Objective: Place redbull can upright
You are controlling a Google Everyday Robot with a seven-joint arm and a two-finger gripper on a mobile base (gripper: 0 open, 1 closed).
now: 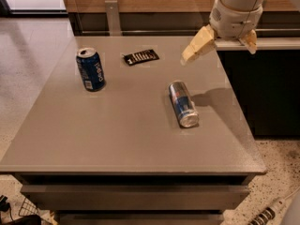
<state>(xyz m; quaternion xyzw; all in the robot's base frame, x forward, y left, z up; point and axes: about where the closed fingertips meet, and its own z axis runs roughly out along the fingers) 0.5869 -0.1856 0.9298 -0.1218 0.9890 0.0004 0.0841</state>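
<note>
Table (pixel 117 135): grey, flat-topped, with drawer fronts (pixel 136 193) under its near edge; it serves as the landmark for all entries below.
Redbull can (pixel 183 103): lies on its side on the right half of the table, about midway between the far and near edges. Its silver end points toward the near right corner. It is not upright.
Gripper (pixel 219 50): in the air over the table's far right corner, on a pale arm (pixel 236 8) that enters from the top. It is well apart from the redbull can and touches nothing.
Fingers (pixel 197 46): tan and spread wide, with nothing between them. One slants down and left over the table; the other shows at the table's right edge.
Shadow (pixel 215 100): a dark patch on the table, just right of the redbull can.
Pepsi can (pixel 90 70): stands upright on the table's far left part, its opened top upward, well apart from the redbull can.
Packet (pixel 140 57): small, black and flat, on the table near the middle of its far edge, between the Pepsi can and the gripper.
Power strip (pixel 265 214): on the speckled floor, off the table's near right corner.
</note>
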